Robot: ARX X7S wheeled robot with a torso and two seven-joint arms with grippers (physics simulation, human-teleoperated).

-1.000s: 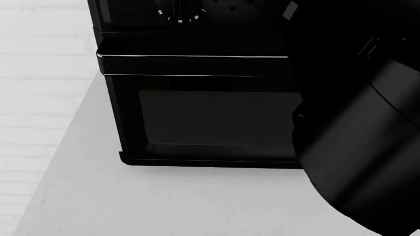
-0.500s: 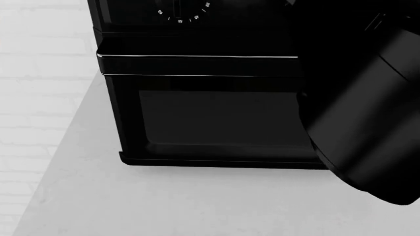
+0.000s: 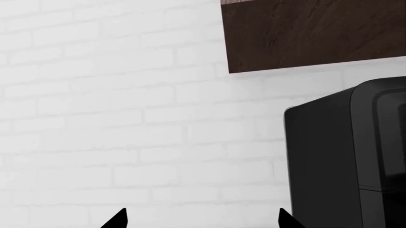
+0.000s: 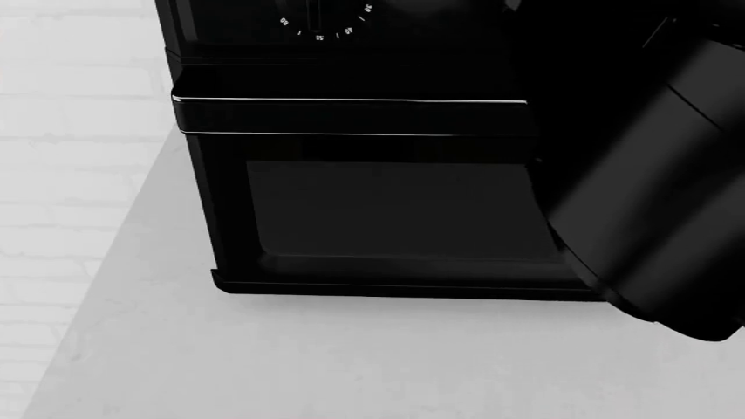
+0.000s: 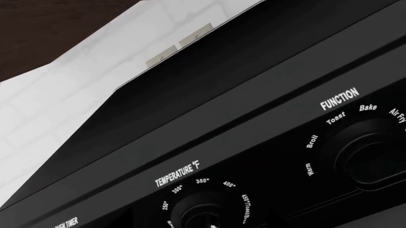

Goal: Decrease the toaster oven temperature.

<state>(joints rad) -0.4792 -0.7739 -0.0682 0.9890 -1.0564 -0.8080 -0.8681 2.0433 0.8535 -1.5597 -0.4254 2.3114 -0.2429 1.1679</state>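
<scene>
Two control dials, TEMPERATURE knob [image 5: 201,213] and FUNCTION knob [image 5: 368,154], face the right wrist camera; since 0.5 s ago the right arm [image 4: 652,218] edged right across the toaster oven [image 4: 372,209] at the worktop's [image 4: 233,367] rear, its claw unseen, contact pending; left gripper [image 3: 201,219] spread.

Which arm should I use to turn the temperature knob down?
Right. Its wrist camera faces the toaster oven's panel, with the temperature knob close. The left gripper hangs off the oven's side, facing the brick wall.
</scene>
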